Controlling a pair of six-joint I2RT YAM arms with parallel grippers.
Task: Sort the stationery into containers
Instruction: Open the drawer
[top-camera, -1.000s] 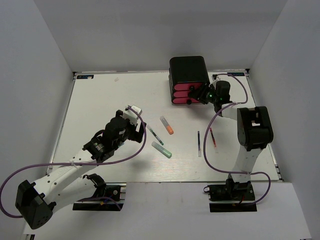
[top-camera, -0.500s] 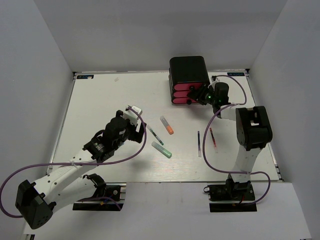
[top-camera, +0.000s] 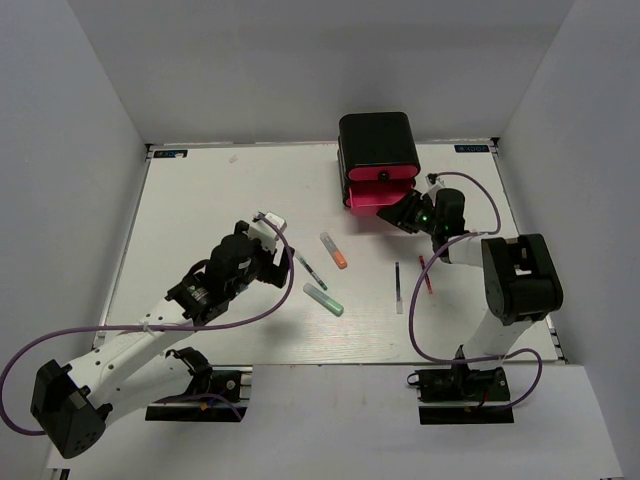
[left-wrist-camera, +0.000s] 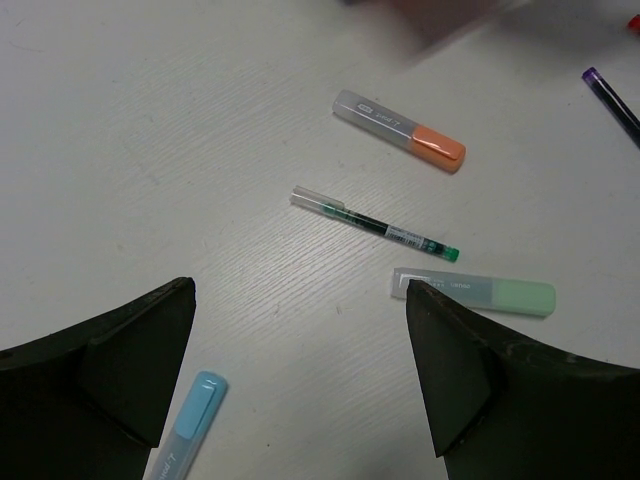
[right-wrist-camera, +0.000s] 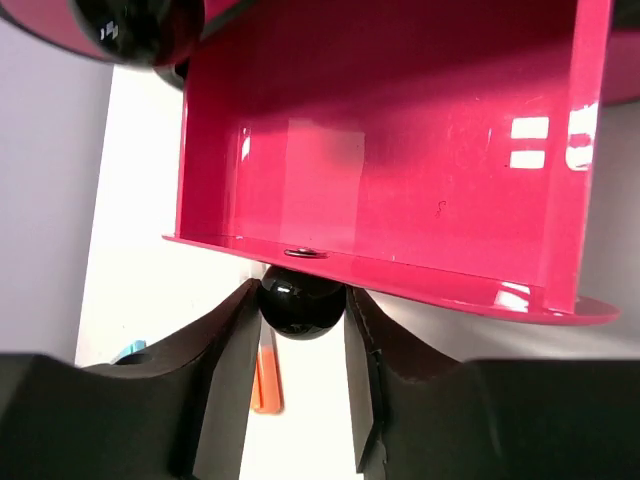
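Observation:
The glossy black cabinet stands at the back right. Its middle pink drawer is pulled out and looks empty inside. My right gripper is shut on that drawer's black knob. My left gripper is open and empty above the table. Ahead of it lie an orange-capped marker, a thin dark pen and a green-capped marker. A light blue marker lies by its left finger. A blue pen and a red pen lie further right. No white block shows.
The white table is bounded by grey walls at the back and both sides. The knob of an upper shut drawer shows above the pulled-out one. The right arm's purple cable loops over the table beside the pens.
My right gripper has drawn back towards the front with the knob, and the middle drawer has slid out of the cabinet. The left arm has hardly moved.

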